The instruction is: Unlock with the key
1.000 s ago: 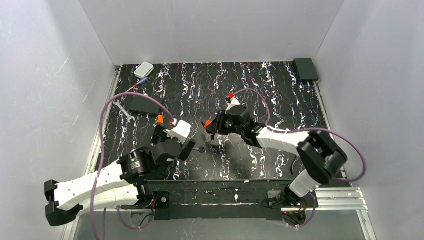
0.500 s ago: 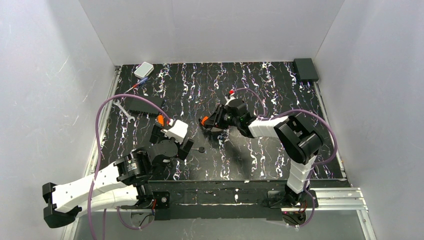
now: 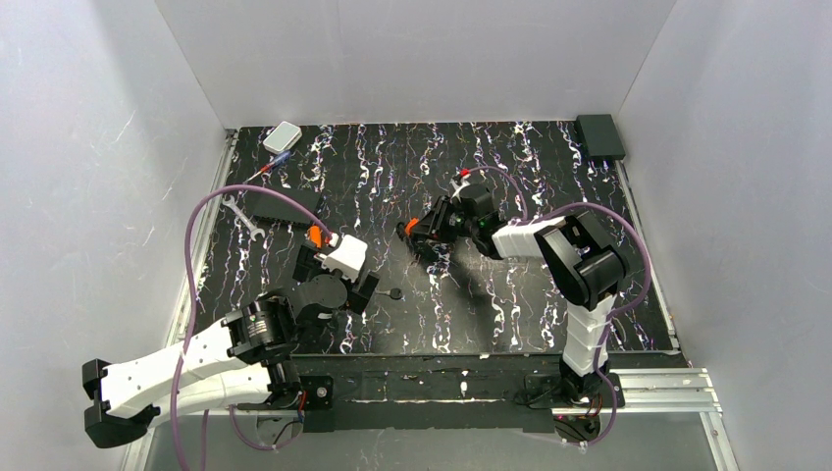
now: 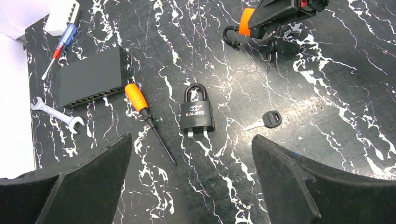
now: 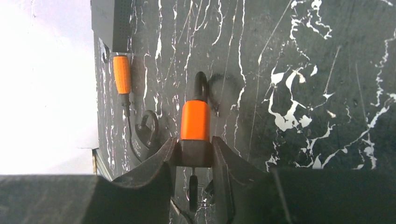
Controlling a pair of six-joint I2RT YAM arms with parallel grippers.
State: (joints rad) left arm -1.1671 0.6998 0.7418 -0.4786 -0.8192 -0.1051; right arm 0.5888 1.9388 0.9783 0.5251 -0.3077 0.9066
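Key: the key (image 4: pixel 267 119) lies flat on the table (image 3: pixel 549 177), toward the near edge about midway between the left and right edges. Nothing touches it. Its black head is away from the dark padlock (image 4: pixel 197 112) and its thin blade points toward it.
Dark padlock: it lies flat just left of the key, a little apart from it, with its shackle toward the far edge.
Left gripper: the left gripper (image 4: pixel 191 142) hovers above the padlock and key with its fingers (image 4: pixel 88 182) spread wide and nothing between them.
Right gripper: the right gripper (image 5: pixel 195 154) is up off the table over the middle, its fingers (image 5: pixel 224 161) clamped on the black end of an orange-and-black cylinder (image 5: pixel 196 120). The dark hook on the cylinder's orange end points away from the gripper.
Under the cylinder: thin dark pieces (image 4: pixel 272 46) dangle; I cannot tell what they are.
Orange-handled screwdriver: the orange-handled screwdriver (image 4: pixel 140 103) lies just left of the padlock, its tip toward the near edge.
Left edge: a flat black box (image 4: pixel 91 77) and a silver wrench (image 4: pixel 56 114) lie here.
Far left corner: a small blue-and-red screwdriver (image 4: pixel 60 44) lies beside a white box (image 3: pixel 283 135).
Far right corner: a black block (image 3: pixel 598 135) sits here.
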